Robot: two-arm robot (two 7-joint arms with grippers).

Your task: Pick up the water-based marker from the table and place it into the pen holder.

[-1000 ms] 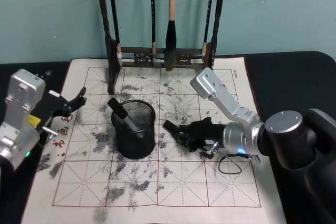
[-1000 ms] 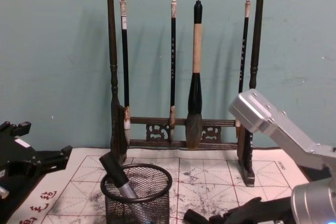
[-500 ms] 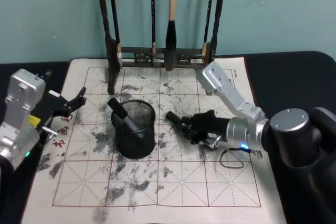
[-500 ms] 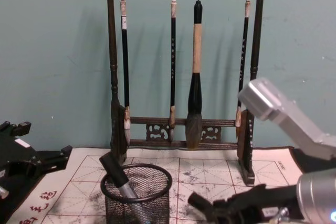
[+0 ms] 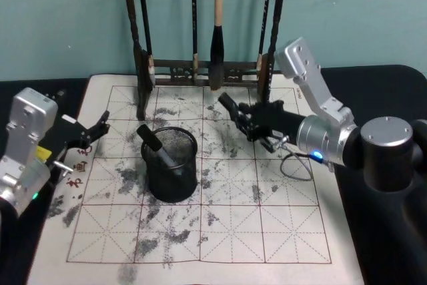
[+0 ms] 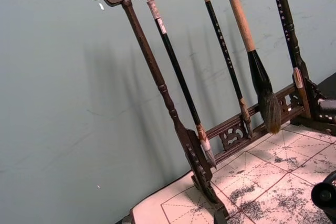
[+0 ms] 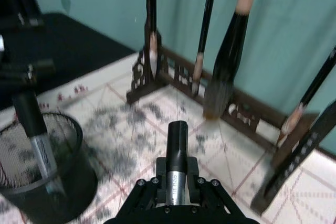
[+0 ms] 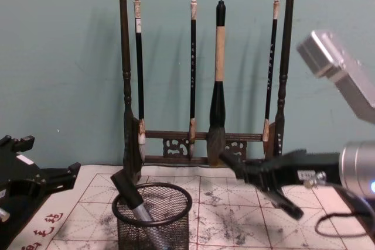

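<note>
Marker (image 5: 228, 105) is off the table, gripped lengthwise in the right gripper (image 5: 252, 123), black cap end poking out toward the robot's left. Right wrist view shows the fingers closed snug on the silver barrel (image 7: 177, 156), no slack visible.

Change over the last second: the gripper was low on the mat (image 5: 233, 231), just right of the pen holder (image 5: 170, 178). It has now risen and swung back toward the foot of the brush rack (image 5: 200, 68). Chest view puts the marker (image 8: 231, 163) above rim height of the pen holder (image 8: 153, 221) and off to its right, not over the opening.

Reading: the pick looks done and the carry is under way. Still to do is a move left over the cup, tip the marker down, then let go.

A second marker (image 5: 155, 143) already leans inside the pen holder against its left rim, so the free room is on the right.

Left gripper (image 5: 100, 125) is parked at the mat's left edge, fingers parted and empty.
</note>
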